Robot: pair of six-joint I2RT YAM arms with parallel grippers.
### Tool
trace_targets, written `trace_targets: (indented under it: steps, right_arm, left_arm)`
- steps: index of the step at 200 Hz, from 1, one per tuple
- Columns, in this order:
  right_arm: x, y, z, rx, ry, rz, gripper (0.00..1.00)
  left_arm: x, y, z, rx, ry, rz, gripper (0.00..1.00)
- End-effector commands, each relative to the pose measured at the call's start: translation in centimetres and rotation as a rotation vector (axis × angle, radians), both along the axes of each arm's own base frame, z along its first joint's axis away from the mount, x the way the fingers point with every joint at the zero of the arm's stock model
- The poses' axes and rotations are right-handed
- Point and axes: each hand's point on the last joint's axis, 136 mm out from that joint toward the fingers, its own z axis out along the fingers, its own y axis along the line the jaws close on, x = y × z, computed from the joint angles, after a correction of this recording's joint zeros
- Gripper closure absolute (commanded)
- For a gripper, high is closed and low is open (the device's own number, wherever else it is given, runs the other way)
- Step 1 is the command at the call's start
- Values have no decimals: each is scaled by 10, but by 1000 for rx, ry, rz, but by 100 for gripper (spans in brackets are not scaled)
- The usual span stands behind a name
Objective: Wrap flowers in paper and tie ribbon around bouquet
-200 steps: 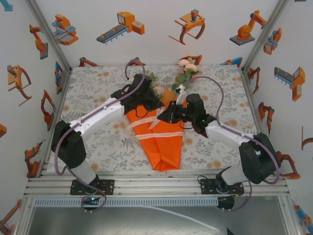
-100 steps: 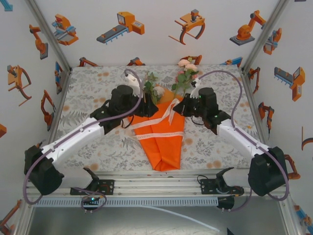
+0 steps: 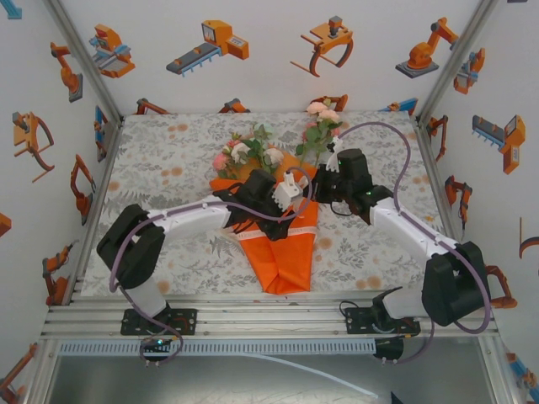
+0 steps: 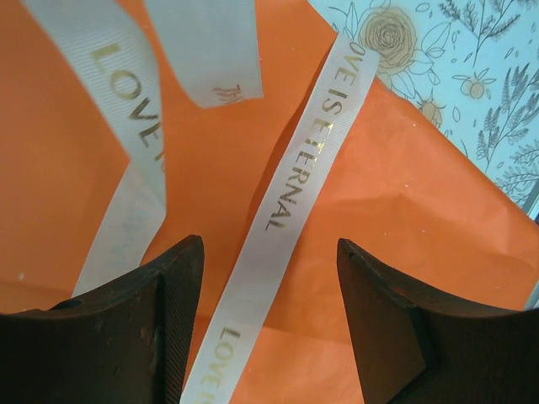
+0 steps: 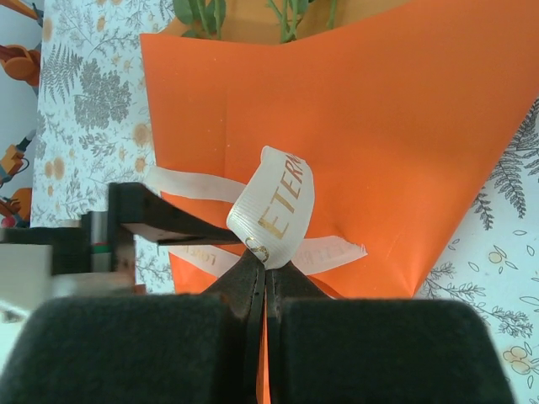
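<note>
Fingers [image 4: 126, 337] of the left gripper [image 4: 269, 252]: spread apart, holding nothing, poised over a strand of the ribbon [image 4: 286, 194] that runs between them on the paper [image 4: 404, 210].
Right gripper [image 5: 263, 273]: pinched tight on a loop of that ribbon, which is lifted a little off the orange wrap.
Bouquet [image 3: 282, 244]: lying mid-table on the tablecloth [image 3: 168, 160], cone tip toward the arms, flowers [image 3: 240, 153] spilling from the wide end toward the far wall.
Ribbon layout: cream strip with gold lettering, draped loosely across the cone in several strands. I see no knot.
Step in hand: wrapping looks finished, and I'd say the tying is under way.
Next move: the left gripper probably needs to drop and close on the strand beneath it, catching only the thin ribbon and not the paper, so the two ends can be crossed.
</note>
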Motion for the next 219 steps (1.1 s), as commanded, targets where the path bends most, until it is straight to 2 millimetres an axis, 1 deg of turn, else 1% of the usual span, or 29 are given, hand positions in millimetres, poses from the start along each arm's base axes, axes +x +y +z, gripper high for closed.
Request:
trace_targets:
  steps: [1,20,31,51,67,79,94,99,110,115,135,138,141,151,172,185,192,202,203,209,211,212,219]
  right_arm:
    - [1,1,11,6,-18,11,100]
    - [1,0,10,5,-13,10,100]
    - [1,1,11,6,-12,9,100]
    - [0,1,11,7,-11,11,100]
    - [1,1,12,6,-11,9,100]
    - [1,0,11,1,-8,3,100]
    - [3,-2,9,-5,-5,-5,100]
    - [3,-2,8,-8,-4,-8,100]
    - [4,-2,7,-10,1,-12,100]
    - [5,-2,5,-12,5,-14,100]
    - [6,2,-2,2,27,-4,100]
    - [7,3,-4,5,32,-3,100]
    - [7,4,-6,9,39,-1,100]
    - [9,8,-9,20,51,11,100]
    - [9,15,-25,27,99,40,100]
    - [1,22,-39,36,149,82,100]
    - [-8,28,-47,41,186,128,100]
    - [-27,35,-55,54,236,212,100]
    - [-27,35,-55,54,236,212,100]
    - [-43,37,-60,61,280,269,100]
    - [-44,38,-60,61,276,282,100]
    - [-50,37,-62,61,298,291,100]
    - [-60,34,-65,47,319,321,100]
  left_arm:
    - [-2,-10,4,-10,-11,-65,38]
    - [-4,-9,-8,-2,-13,-71,37]
    - [-4,-7,-19,20,-12,-67,37]
    - [-4,-6,-32,72,-17,-66,40]
    - [-5,-8,-34,77,-24,-61,45]
    - [-5,-9,-32,60,-26,-56,51]
    - [-6,-10,-25,33,-33,-54,63]
    - [-7,-10,-22,22,-35,-56,71]
    - [-9,-10,-14,0,-44,-58,80]
    - [-10,-10,-10,-11,-47,-60,87]
    - [-16,-11,13,-77,-61,-77,95]
    - [-18,-11,17,-89,-60,-81,98]
    - [-19,-11,21,-100,-64,-85,100]
    - [-23,-11,31,-131,-64,-94,100]
    - [-29,-9,47,-168,-69,-102,100]
    - [-30,-8,55,-177,-70,-103,100]
    - [-28,-8,59,-182,-82,-92,100]
    - [-23,-7,61,-184,-99,-71,100]
    - [-23,-7,61,-183,-102,-68,100]
    - [-19,-7,62,-183,-115,-54,100]
    - [-18,-7,63,-182,-119,-48,100]
    - [-17,-7,63,-182,-120,-46,100]
    - [-13,-7,63,-179,-131,-30,100]
